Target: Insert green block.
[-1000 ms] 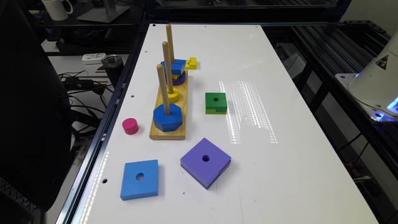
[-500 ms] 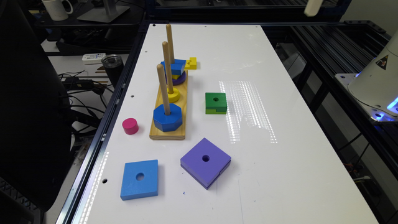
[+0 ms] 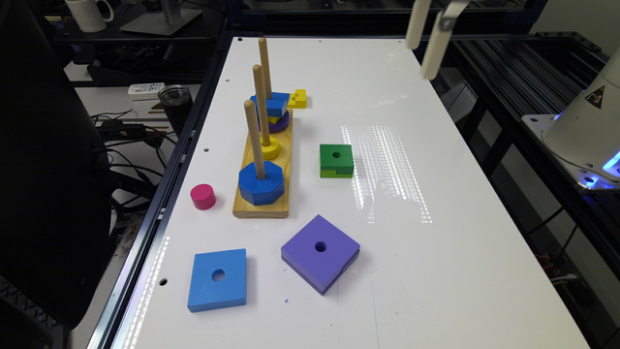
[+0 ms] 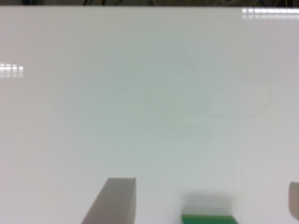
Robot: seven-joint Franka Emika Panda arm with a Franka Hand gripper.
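Claw (image 3: pixel 428 46) is hanging high over the worktop's (image 3: pixel 436 194) far edge, fingers apart, gripping nothing. Green block (image 3: pixel 336 161) is lying beside the peg board (image 3: pixel 264 194).

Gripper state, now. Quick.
Gripper: open, holding nothing; the green block lies free on the table.

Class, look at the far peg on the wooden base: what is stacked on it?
On the far peg, a blue square block tops a yellow piece and a purple disc; anything lower is hidden.
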